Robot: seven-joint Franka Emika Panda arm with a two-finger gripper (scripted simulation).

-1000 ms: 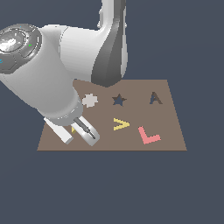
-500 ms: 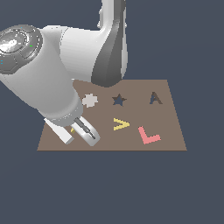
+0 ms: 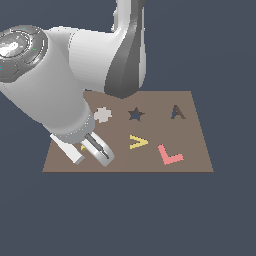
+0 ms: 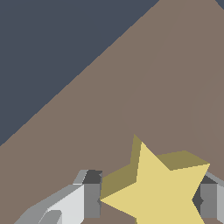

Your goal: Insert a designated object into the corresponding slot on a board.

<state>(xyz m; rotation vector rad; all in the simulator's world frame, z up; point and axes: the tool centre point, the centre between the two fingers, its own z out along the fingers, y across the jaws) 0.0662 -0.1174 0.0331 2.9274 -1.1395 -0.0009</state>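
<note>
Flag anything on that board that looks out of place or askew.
Nothing looks damaged or askew. The yellow star sits between the gripper fingers near the board's corner, not in the star slot, which is still empty.

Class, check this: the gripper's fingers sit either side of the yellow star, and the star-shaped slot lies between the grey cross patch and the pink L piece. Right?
Not quite. In the exterior view the star-shaped slot lies between the grey cross patch and the A-shaped cutout. The gripper does flank the yellow star.
</note>
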